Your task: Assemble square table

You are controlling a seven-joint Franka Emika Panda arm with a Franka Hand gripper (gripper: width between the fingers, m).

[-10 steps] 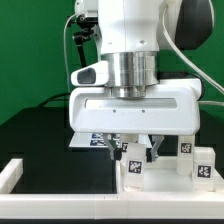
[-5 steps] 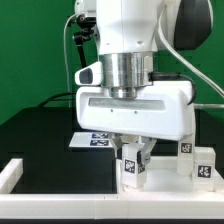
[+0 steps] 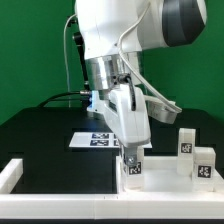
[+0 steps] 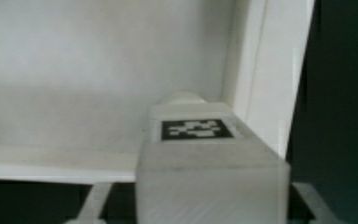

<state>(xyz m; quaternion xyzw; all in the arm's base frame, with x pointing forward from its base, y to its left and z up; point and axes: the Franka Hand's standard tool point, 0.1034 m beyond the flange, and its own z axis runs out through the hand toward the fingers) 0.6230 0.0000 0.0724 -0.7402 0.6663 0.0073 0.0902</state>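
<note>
Counter (image 3: 50,135) of black surface carries the white plastic square slab (image 3: 165,170), rimmed and recessed, at the exterior view's right. End effector (image 3: 131,158) pinches a small white blocky tagged leg (image 3: 133,170) (image 4: 202,165) upright over the slab's near corner; two more tagged legs (image 3: 195,153) stand on the slab's right side.

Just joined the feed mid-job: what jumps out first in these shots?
The big white arm fills the exterior view, its gripper tilted down and closed on a small tagged table leg near the front bar. The wrist view is filled by that leg against the white tabletop. Two more legs stand at the exterior view's right.
</note>
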